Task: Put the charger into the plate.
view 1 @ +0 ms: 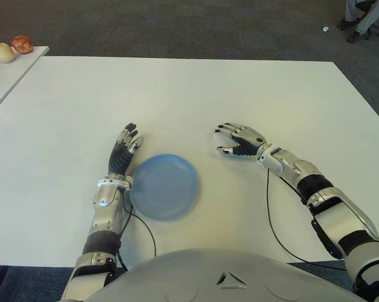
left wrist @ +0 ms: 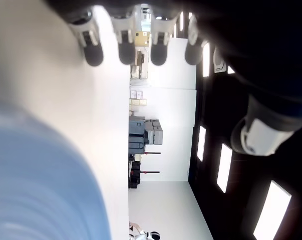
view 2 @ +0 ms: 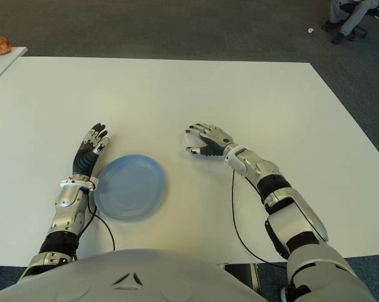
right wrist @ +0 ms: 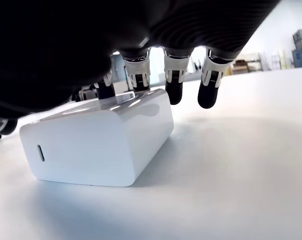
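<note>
While right hand covers charger, plate lies apart.

Plate plain light blue – charger glossy white (dark slot) – table white.

A wide white rectangular table stands on dark grey carpet, with a second white table beside its left edge.

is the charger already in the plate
No, the right wrist view shows the white charger lying on the bare table under the right hand, while the blue plate beside the left hand holds nothing.
</note>
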You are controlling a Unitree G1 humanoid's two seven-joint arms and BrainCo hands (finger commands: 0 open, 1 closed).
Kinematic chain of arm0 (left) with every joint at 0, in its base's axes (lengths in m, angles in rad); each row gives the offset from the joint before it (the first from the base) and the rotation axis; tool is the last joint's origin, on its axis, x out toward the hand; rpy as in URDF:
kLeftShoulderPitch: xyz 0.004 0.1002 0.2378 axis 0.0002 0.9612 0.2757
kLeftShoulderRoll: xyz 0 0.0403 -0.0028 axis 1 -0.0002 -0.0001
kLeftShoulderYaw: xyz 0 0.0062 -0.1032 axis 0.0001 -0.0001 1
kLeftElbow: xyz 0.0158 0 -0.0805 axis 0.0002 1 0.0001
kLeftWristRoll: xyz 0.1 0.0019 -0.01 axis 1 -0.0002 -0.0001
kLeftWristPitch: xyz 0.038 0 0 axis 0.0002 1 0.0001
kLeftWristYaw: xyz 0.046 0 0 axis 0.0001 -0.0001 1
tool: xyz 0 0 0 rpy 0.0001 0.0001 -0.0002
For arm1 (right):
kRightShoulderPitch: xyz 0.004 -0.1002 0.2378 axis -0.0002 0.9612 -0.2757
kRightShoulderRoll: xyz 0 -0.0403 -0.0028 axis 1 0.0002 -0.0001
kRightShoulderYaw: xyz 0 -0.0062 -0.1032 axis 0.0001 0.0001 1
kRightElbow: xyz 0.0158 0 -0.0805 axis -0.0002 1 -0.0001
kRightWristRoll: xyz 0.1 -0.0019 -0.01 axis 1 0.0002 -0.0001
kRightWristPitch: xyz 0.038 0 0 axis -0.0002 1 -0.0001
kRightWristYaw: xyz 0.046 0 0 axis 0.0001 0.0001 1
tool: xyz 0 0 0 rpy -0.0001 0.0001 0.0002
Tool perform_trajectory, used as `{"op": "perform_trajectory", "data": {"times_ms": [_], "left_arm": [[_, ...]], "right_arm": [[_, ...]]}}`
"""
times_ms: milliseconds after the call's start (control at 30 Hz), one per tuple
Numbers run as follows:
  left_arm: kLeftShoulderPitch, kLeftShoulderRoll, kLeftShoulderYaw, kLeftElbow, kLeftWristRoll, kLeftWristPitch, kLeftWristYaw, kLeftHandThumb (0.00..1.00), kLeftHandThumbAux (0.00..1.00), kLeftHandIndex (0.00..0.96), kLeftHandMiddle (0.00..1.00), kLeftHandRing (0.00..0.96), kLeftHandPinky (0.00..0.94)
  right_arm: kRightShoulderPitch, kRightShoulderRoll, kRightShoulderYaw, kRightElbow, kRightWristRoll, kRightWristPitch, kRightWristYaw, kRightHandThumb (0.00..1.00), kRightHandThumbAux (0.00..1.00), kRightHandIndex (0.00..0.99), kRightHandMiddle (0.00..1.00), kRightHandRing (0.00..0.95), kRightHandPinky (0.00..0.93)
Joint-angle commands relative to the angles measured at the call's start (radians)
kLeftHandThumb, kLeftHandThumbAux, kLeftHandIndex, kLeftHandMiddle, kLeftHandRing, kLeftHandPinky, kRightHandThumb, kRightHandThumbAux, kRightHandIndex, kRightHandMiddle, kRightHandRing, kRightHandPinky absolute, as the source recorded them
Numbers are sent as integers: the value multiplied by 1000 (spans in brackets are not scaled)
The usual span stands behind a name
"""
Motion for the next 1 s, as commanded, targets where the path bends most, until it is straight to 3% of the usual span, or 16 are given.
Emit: {"op": "perform_trajectory", "data": {"times_ms": [33,567,1000], "left_arm": [[65,-2,0,50,-2,58,-13,0,519,24,61,29,13],[83,8,5,29,-12,60,-26,0,519,32,60,27,5],[110,18,9,-12,-23,70,-33,0,519,33,78,41,9]], "right_arm": [[-36,10,31,44,-40,-13,-74,309,103,0,0,0,0],[-137,39,196,214,-203,44,-342,261,166,0,0,0,0],[-181,54,275,269,-251,62,-407,269,187,0,0,0,0]]}}
